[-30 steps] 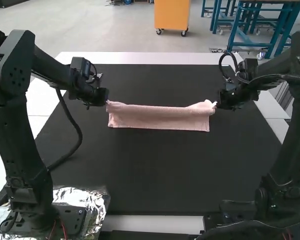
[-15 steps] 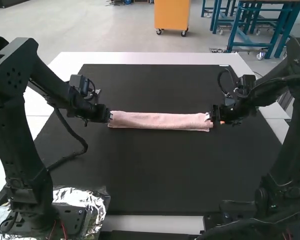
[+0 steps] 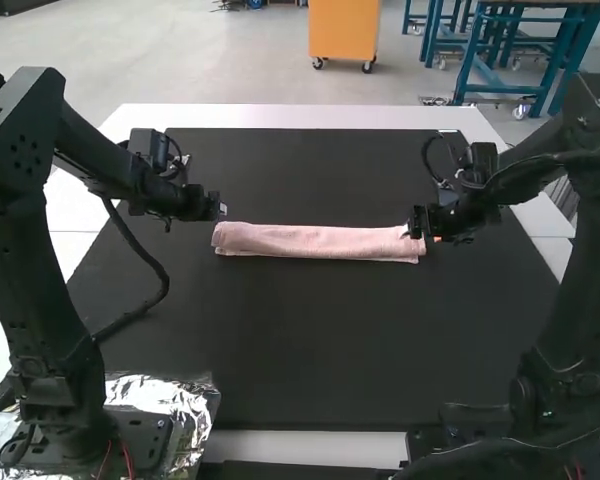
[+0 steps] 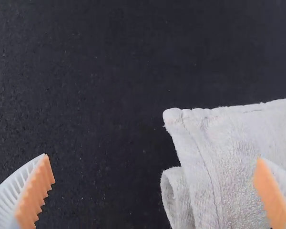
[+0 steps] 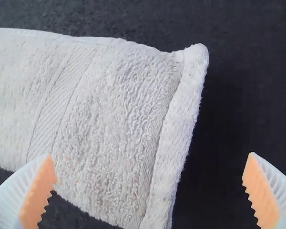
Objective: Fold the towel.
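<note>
High view, near side: crumpled silver foil lies on the left, by the base of the left arm. The right arm stands on the right. A pale strip of the counter runs along the near edge of the black mat.

Farther out, on the far half of the mat: pink towel, folded into a long, narrow strip, lying left to right. The high view gives its whole length, fairly straight; the wrist views give detail of the ends.

Left pincer: at the towel's left end. Its wrist view gives the state: open, white ribbed fingers wide apart, one orange pad over the towel, the other over bare mat. Same view shows layering at this end: a small curled fold juts out from under the upper layer.

Right pincer: at the towel's right end. Open as well, per its own wrist view; one finger overlaps the towel, the other is over the mat past the end. A thick rounded hem and, farther in, a woven band can be made out. Contact with the cloth: cannot tell.

Far side: pale edge of the counter beyond the mat.
</note>
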